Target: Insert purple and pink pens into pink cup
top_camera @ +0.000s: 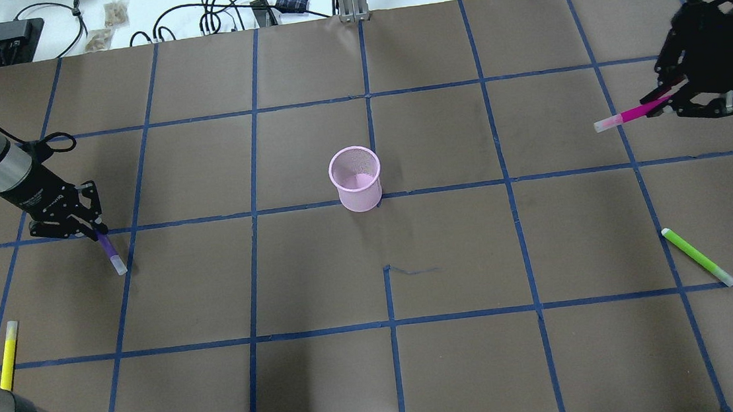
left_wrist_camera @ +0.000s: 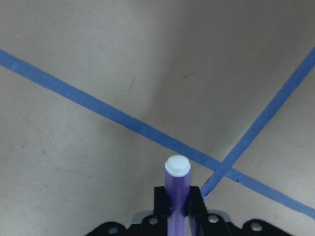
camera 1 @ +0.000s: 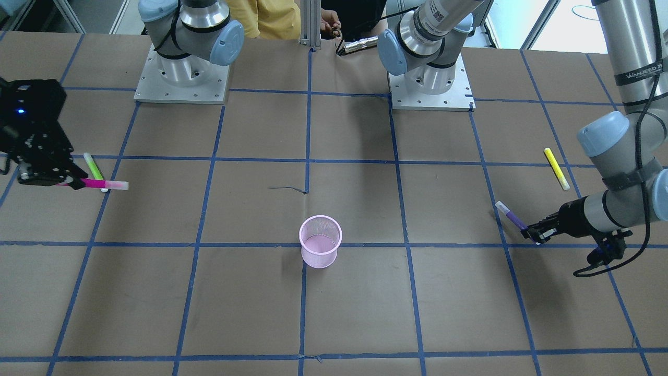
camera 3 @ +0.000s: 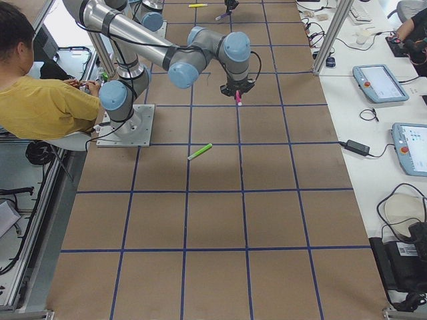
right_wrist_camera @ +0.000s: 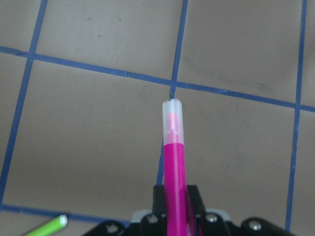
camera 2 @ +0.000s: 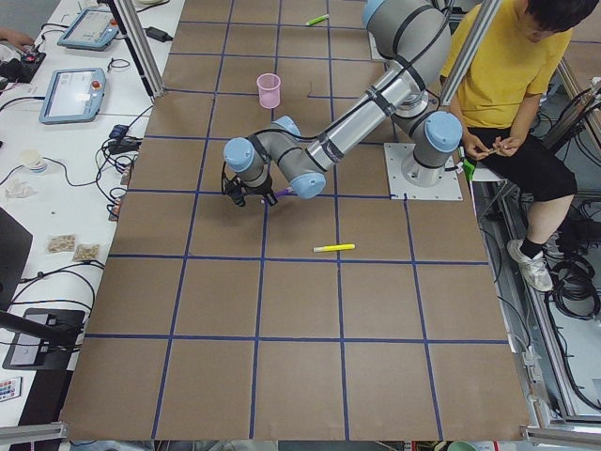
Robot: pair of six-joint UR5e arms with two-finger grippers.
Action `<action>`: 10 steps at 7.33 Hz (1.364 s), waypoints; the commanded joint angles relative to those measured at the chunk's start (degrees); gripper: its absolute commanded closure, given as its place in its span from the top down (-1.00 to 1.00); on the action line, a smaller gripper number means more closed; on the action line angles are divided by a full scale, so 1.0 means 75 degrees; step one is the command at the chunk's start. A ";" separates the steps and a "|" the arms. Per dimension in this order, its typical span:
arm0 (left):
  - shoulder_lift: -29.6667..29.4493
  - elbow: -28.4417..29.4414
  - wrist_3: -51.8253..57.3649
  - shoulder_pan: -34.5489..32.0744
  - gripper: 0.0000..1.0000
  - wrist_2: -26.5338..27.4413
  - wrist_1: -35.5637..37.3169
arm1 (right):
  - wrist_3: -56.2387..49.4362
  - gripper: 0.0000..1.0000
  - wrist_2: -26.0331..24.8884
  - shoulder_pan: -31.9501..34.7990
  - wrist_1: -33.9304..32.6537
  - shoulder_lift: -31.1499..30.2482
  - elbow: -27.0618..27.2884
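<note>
My right gripper (right_wrist_camera: 175,195), at the lower edge, is closed on the pink pen (right_wrist_camera: 174,167), whose translucent cap points away over a crossing of blue tape lines (right_wrist_camera: 113,72) on the brown table (right_wrist_camera: 88,132). One end of a green pen (right_wrist_camera: 48,227) shows at lower left.

The cup (top_camera: 355,179) is pale pink mesh. The table (top_camera: 457,251) is brown, gridded with blue lines. The purple pen (top_camera: 108,252) has a white cap, the pink pen (top_camera: 630,114) a clear one. The green pen (top_camera: 698,257) and yellow pen (top_camera: 7,346) have pale tips.
</note>
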 commanded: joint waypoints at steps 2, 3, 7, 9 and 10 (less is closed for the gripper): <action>0.0003 0.0000 0.0056 0.0000 -1.00 0.0007 0.0012 | 0.3816 -1.00 -0.0982 0.3164 -0.1510 0.0557 -0.0128; 0.0003 0.0000 0.0068 0.0000 -1.00 0.0007 0.0012 | 0.4560 -1.00 -0.1752 0.4044 -0.1853 0.1084 -0.0477; 0.0014 0.0011 0.0091 0.0000 -1.00 0.0007 0.0023 | 0.6582 -1.00 -0.3490 0.5983 -0.1181 0.2890 -0.2538; 0.0014 0.0011 0.0091 0.0000 -1.00 0.0008 0.0023 | 0.7272 -1.00 -0.4136 0.6419 -0.0942 0.3348 -0.2777; 0.0014 0.0011 0.0091 0.0000 -1.00 0.0008 0.0023 | 0.7402 -1.00 -0.4220 0.6432 -0.1000 0.3559 -0.2824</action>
